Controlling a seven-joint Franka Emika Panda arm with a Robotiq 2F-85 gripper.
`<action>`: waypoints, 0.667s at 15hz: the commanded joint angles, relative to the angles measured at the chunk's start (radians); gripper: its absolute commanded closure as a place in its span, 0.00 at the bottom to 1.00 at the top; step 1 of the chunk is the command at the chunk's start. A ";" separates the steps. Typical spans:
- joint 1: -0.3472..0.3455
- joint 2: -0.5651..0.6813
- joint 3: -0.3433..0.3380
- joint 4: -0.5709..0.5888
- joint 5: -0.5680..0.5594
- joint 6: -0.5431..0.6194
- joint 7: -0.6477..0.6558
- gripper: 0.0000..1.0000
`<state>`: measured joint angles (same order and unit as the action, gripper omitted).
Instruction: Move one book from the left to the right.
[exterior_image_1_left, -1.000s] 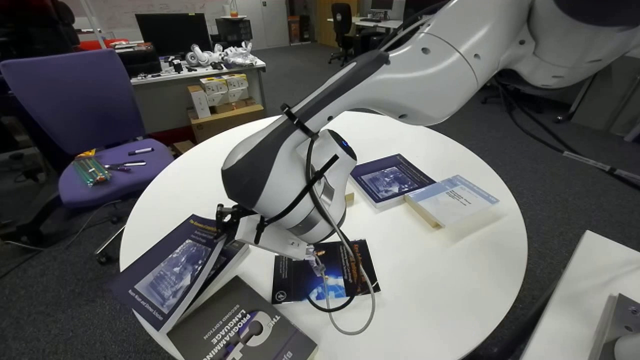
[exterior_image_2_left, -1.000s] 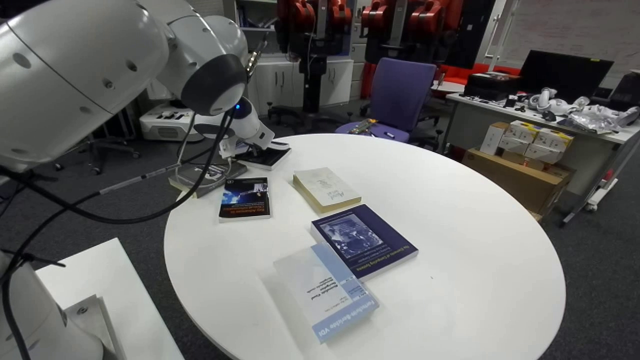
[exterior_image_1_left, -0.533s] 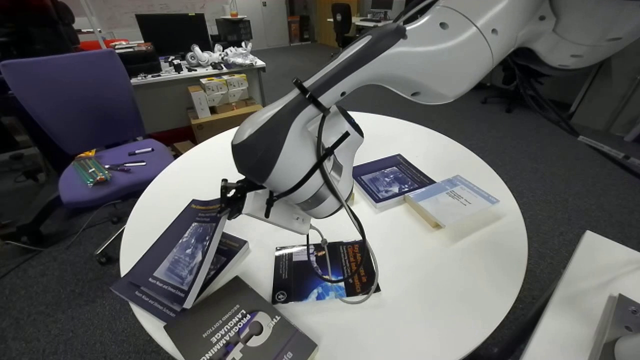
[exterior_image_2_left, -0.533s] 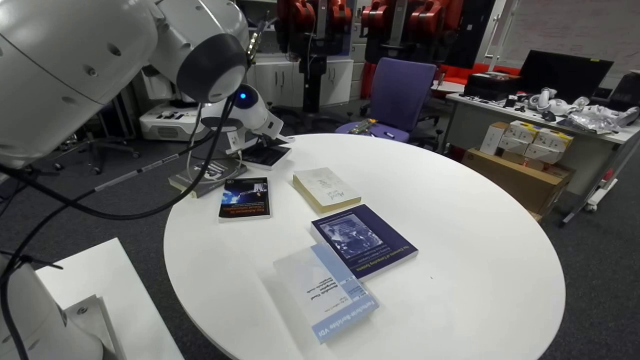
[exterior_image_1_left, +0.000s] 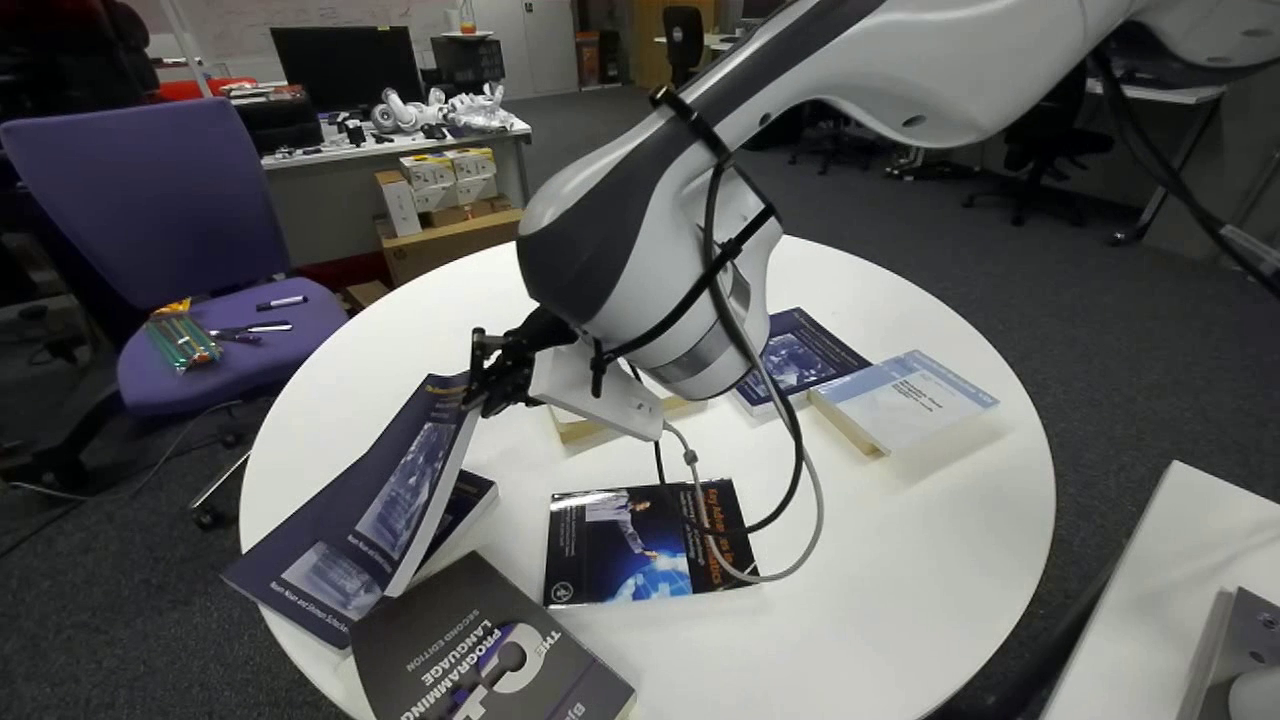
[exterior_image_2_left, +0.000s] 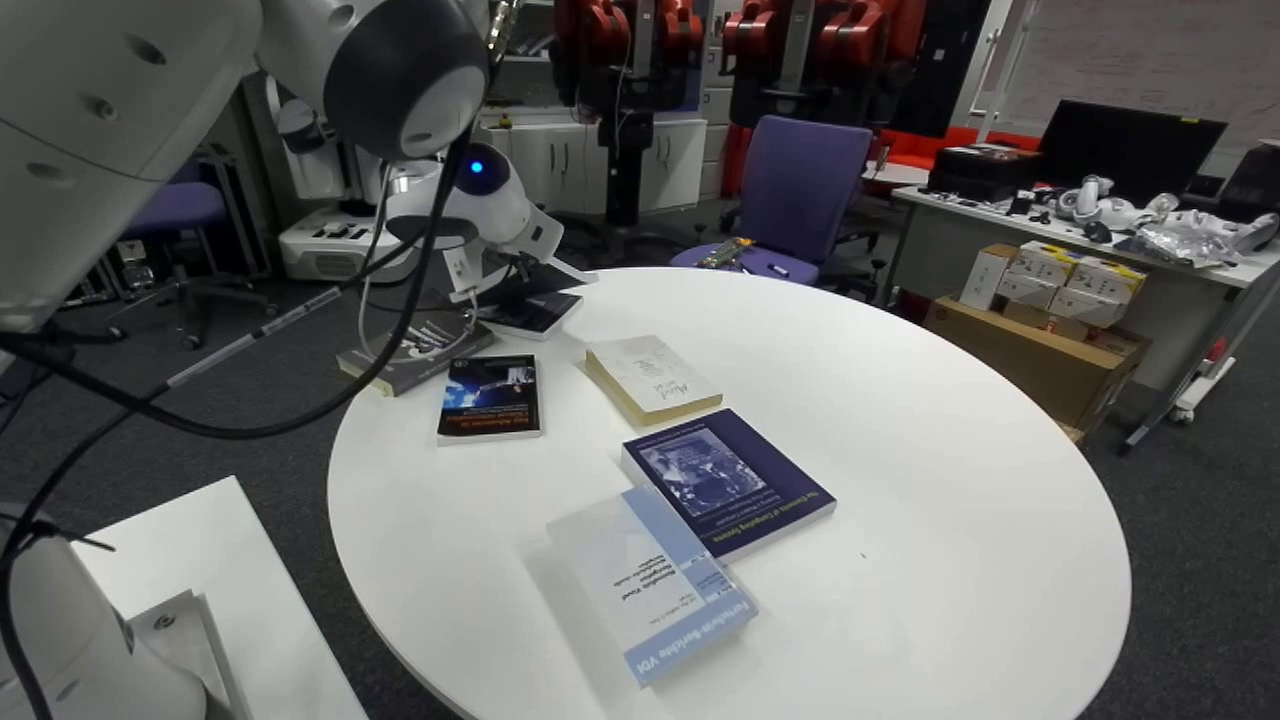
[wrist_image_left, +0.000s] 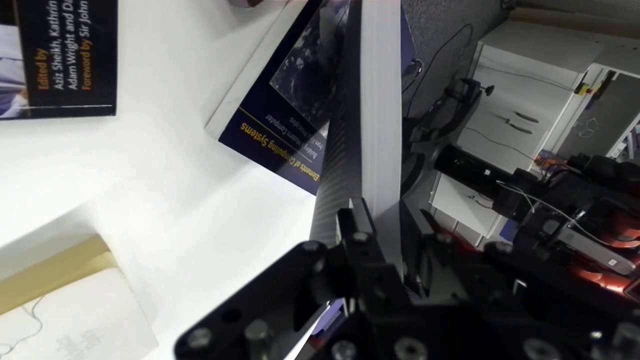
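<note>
In an exterior view I see the gripper (exterior_image_1_left: 480, 388) pinching a dark blue book (exterior_image_1_left: 420, 475), which slants down from it over a matching book (exterior_image_1_left: 468, 500). In an exterior view it is a dark shape just under the gripper, above the worktop (exterior_image_2_left: 900, 480). In the wrist view it stands edge-on between the fingers (wrist_image_left: 361, 220).

On the worktop (exterior_image_2_left: 950, 600) lie a grey book (exterior_image_1_left: 490, 640) and outer navy book (exterior_image_2_left: 535, 312) at the edge; farther in, a black book (exterior_image_2_left: 490, 396), cream book (exterior_image_2_left: 652, 378) and inner navy book (exterior_image_2_left: 745, 485) partly under a pale book (exterior_image_2_left: 645, 585).
</note>
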<state>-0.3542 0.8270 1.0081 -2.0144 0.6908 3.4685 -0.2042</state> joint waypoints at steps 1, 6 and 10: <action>-0.147 -0.121 0.103 -0.159 0.002 0.000 0.033 0.95; -0.313 -0.235 0.142 -0.292 -0.117 -0.016 0.223 0.95; -0.442 -0.303 0.164 -0.374 -0.279 -0.010 0.420 0.95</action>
<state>-0.6934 0.6467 1.1331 -2.2956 0.5079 3.4650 0.0580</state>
